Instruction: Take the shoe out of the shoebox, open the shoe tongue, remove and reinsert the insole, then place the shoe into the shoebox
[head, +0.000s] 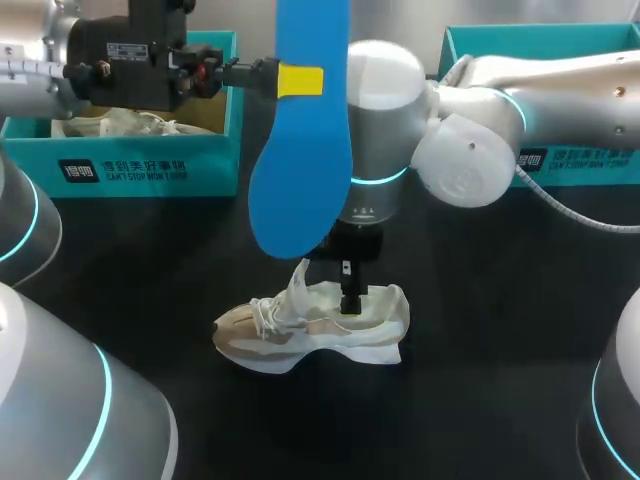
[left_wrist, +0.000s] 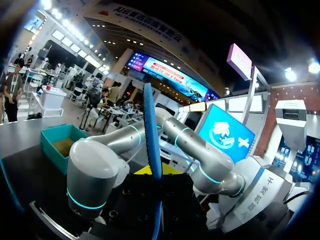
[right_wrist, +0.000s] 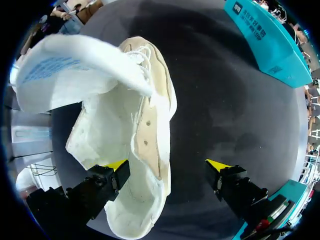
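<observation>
A blue insole (head: 300, 180) hangs toe-down high over the table, with my left gripper (head: 300, 80) shut on its middle. In the left wrist view the insole (left_wrist: 151, 125) stands edge-on between that gripper's (left_wrist: 156, 170) fingers. Below it a beige and white shoe (head: 290, 335) lies on the black table, its tongue pulled up. My right gripper (head: 350, 300) is down at the shoe's opening. In the right wrist view it (right_wrist: 167, 167) is open wide: one finger is inside the shoe (right_wrist: 115, 120), the other is outside over the table, with the shoe's side wall between them.
A teal shoebox (head: 140, 165) stands at the back left with pale contents inside. A second teal shoebox (head: 570, 165) stands at the back right, behind my right arm. The arms' grey bases fill the near corners.
</observation>
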